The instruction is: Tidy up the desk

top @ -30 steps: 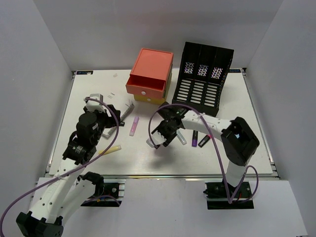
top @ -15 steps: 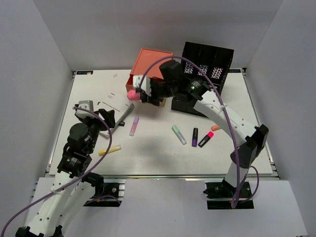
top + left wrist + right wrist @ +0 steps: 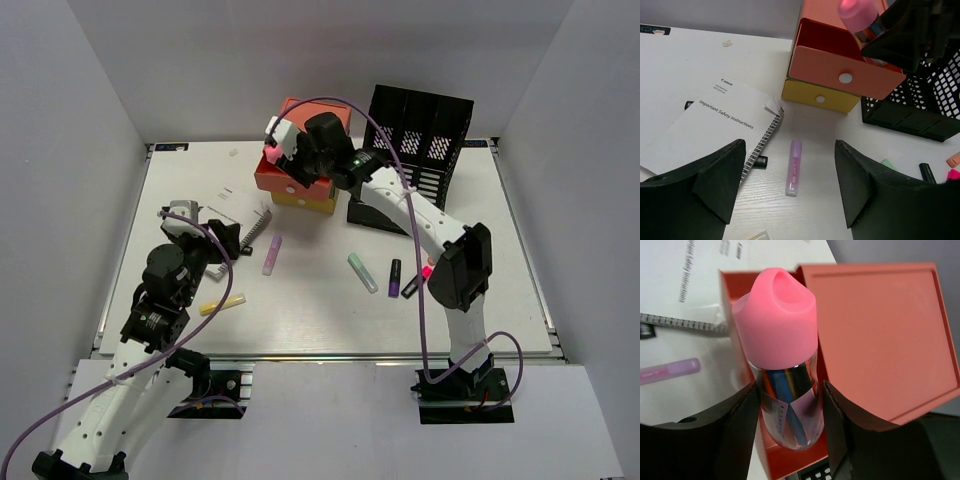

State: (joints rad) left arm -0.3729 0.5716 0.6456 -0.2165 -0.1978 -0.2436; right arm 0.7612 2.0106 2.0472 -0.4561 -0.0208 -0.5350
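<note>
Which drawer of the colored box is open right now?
The orange top drawer, pulled forward with its inside showing, below the pink-capped bottle that the right gripper holds in its jaws. The yellow drawer beneath it is pushed in.

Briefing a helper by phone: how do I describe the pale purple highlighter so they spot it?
Find the orange and yellow drawer box at the back of the desk. Before it lies a spiral-bound booklet; the highlighter lies just right of its spiral, the only pale lilac pen there.
</note>
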